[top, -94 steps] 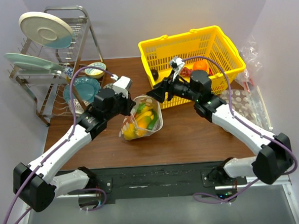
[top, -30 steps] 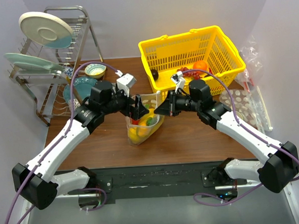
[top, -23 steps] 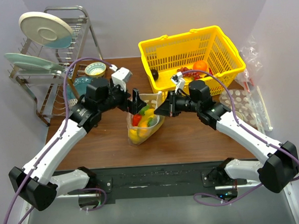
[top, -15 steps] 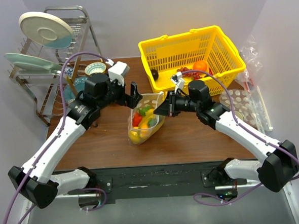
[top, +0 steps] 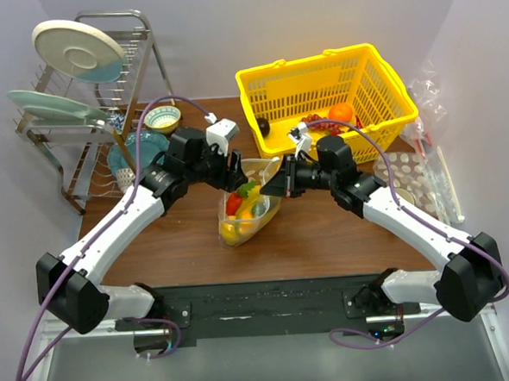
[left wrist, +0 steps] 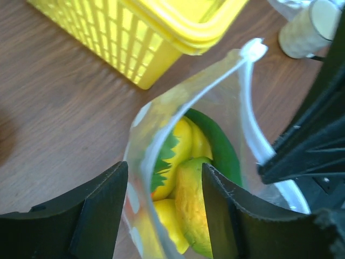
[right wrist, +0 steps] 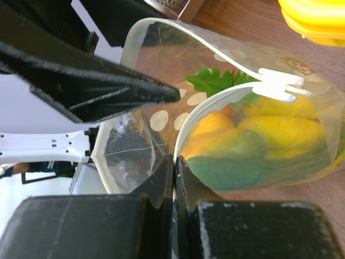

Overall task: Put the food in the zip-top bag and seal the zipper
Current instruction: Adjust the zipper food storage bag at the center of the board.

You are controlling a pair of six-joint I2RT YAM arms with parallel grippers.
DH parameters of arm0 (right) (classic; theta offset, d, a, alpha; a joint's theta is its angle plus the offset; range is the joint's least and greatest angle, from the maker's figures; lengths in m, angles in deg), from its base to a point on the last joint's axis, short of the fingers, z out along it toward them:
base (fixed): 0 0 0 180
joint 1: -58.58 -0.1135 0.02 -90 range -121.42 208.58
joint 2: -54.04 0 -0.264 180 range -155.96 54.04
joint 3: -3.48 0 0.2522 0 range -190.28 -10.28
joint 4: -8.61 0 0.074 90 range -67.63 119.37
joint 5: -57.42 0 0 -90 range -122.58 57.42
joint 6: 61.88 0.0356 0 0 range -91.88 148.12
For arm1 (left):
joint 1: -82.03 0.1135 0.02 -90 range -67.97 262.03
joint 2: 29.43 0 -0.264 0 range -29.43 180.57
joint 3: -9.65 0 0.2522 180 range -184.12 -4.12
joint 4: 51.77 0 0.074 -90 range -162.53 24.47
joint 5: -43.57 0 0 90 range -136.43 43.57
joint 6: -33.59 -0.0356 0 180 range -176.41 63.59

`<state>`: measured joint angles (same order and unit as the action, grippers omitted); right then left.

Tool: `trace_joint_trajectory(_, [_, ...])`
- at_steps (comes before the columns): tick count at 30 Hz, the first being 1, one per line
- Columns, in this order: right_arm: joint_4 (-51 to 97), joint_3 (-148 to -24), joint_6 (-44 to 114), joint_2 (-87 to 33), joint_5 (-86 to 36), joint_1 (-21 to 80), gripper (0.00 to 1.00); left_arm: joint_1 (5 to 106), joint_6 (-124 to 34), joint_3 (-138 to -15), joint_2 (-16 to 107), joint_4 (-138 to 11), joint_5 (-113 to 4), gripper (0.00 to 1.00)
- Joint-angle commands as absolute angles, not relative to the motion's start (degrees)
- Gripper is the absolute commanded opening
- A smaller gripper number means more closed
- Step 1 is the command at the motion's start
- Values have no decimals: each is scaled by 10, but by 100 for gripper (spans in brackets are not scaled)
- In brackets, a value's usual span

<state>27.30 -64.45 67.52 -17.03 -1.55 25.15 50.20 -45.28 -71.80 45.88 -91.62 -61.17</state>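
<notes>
The clear zip-top bag (top: 249, 210) stands on the brown table with its mouth open upward. Inside lie the yellow banana (left wrist: 180, 143), the orange-green mango (left wrist: 194, 208) and the dark green vegetable (left wrist: 220, 148). My left gripper (top: 239, 176) is open, and its fingers (left wrist: 102, 216) straddle the left wall of the bag's mouth (left wrist: 141, 162). My right gripper (right wrist: 175, 162) is shut on the right end of the mouth, pinching the whitish zipper (right wrist: 200, 112). The zipper's two strips stand apart in a wide loop.
The yellow basket (top: 378, 84) stands just behind the bag, holding red grapes (top: 319, 119), an orange (top: 342, 112) and a small dark fruit (top: 263, 127). A dish rack (top: 105, 156) with plates and a bowl (top: 162, 119) stands at the far left. Crumpled clear plastic (top: 426, 102) lies at the right.
My left gripper has shifted only a little at the left side of the bag's mouth, and its jaws have opened. The right gripper has taken hold of the bag.
</notes>
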Motion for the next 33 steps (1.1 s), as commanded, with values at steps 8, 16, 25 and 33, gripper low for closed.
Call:
trace_joint_trajectory(8, [285, -707, 692, -203, -41, 247, 0, 506, -438, -686, 447, -831, -822, 84])
trace_joint_trajectory(16, [291, -724, 713, -221, -48, 248, 0, 506, -447, -673, 448, -839, -828, 91])
trace_joint_trajectory(25, [315, -751, 771, -222, -80, 247, 0, 503, -451, -671, 461, -834, -803, 86])
trace_joint_trajectory(33, [327, -754, 824, -232, -86, 247, 0, 486, -449, -680, 476, -823, -773, 86])
